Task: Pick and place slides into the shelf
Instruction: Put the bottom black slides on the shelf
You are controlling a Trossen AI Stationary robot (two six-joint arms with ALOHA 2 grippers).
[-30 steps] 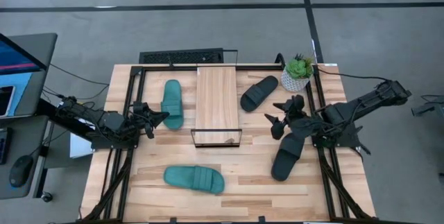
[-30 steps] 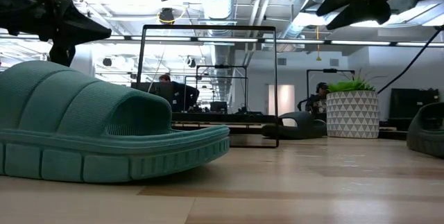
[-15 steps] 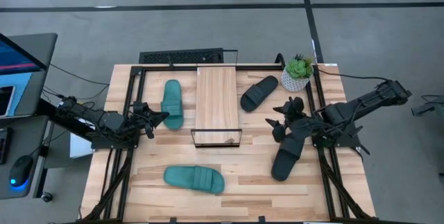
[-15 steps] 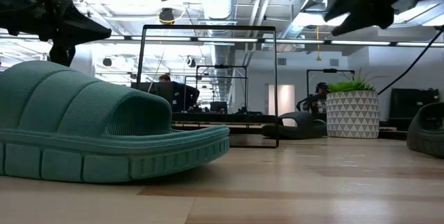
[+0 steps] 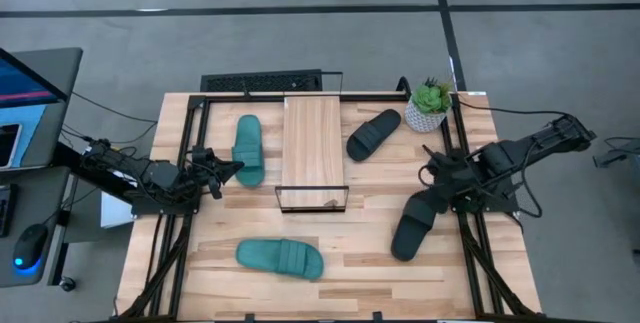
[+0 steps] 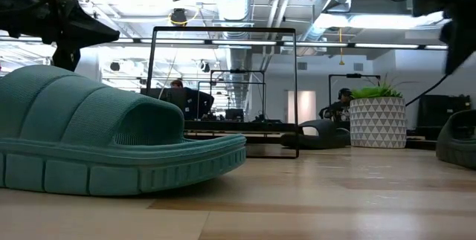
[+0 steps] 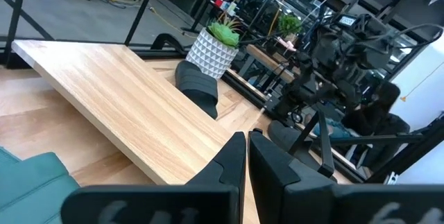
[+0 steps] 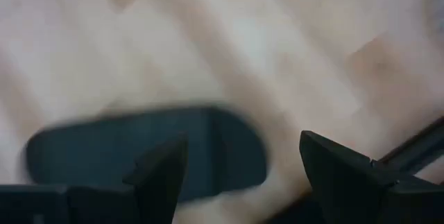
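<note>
High view, from the left: the left arm reaches in low from the table's left edge, and the left gripper [image 5: 228, 168] has its fingers pressed together, holding nothing. Its tip sits just beside the upright teal slide [image 5: 248, 149], whose long axis runs front to back along the shelf's left side. Nearer the front edge lies the second teal slide [image 5: 281, 258], turned crosswise, long axis left to right, well apart from either gripper.

The shelf [image 5: 312, 143] stands in the middle, its light-wood plank running front to back on a thin black wire frame, nothing on top.

Right of it, a black slide [image 5: 373, 134] lies on a diagonal, one end toward the shelf and the other toward the potted plant [image 5: 428, 105] in the far right corner. The other black slide [image 5: 414, 225] also lies diagonally, near the table's right rail.

The right arm comes in from the right edge, elbow out past the table, wrist bent downward. The right gripper [image 5: 436, 177] hangs over the far end of that lower black slide with its fingers [image 8: 161, 170] spread wide, the slide [image 8: 146, 153] below them and not gripped.
</note>
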